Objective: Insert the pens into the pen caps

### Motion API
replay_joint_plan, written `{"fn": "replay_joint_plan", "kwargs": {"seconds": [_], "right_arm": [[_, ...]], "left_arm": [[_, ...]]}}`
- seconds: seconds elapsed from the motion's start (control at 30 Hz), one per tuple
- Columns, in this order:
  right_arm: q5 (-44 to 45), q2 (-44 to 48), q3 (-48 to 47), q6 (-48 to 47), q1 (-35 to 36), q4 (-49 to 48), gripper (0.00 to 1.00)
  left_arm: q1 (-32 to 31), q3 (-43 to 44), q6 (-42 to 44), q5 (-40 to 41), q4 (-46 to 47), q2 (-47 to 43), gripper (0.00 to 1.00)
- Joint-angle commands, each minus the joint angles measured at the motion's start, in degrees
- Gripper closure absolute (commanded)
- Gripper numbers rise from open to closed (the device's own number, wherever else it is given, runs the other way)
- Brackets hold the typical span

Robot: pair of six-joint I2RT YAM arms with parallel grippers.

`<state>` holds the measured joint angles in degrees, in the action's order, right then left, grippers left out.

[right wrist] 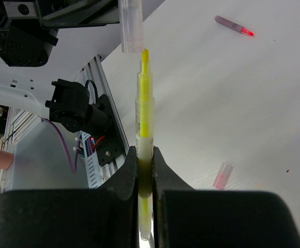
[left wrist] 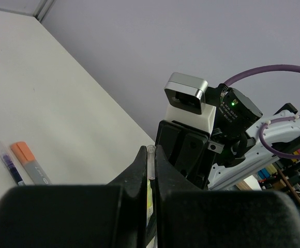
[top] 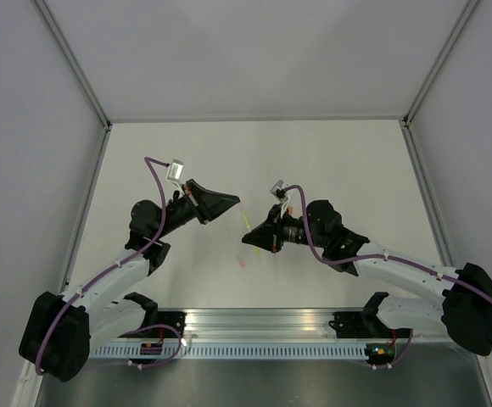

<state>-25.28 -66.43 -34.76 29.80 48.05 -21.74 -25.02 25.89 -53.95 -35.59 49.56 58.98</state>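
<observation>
My right gripper [right wrist: 145, 155] is shut on a yellow pen [right wrist: 144, 111] that points up and away from it, bare tip first. My left gripper [left wrist: 151, 155] is shut on a clear pen cap [left wrist: 151, 161], with a bit of yellow showing below it. In the right wrist view that cap [right wrist: 131, 26] hangs just above the pen's tip, its mouth slightly left of the tip and not over it. From above, the two grippers [top: 233, 206] [top: 250, 240] face each other mid-table with the yellow pen [top: 246, 219] between them.
A pale pink cap [right wrist: 222, 175] lies on the table below the grippers, also visible from above [top: 244, 261]. A greyish pen with a red-pink tip [right wrist: 233, 25] lies farther off. A dark purple pen [left wrist: 8, 165] and a grey pen with an orange end [left wrist: 30, 163] lie side by side.
</observation>
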Motion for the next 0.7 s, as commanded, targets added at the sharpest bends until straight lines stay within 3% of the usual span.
{"fn": "replay_joint_plan", "kwargs": {"seconds": [0.0,0.67], "right_arm": [[-0.47,1.75,-1.18,-0.8,0.29,-2.61,1.0],[-0.56,1.92,-1.36,-0.8,0.2,-1.91,1.0]], "left_arm": [[-0.21,1.62,2.63,2.46,-0.34,-0.62,0.98],[-0.21,1.88,2.01,2.2,-1.04,-1.41,0.98]]}}
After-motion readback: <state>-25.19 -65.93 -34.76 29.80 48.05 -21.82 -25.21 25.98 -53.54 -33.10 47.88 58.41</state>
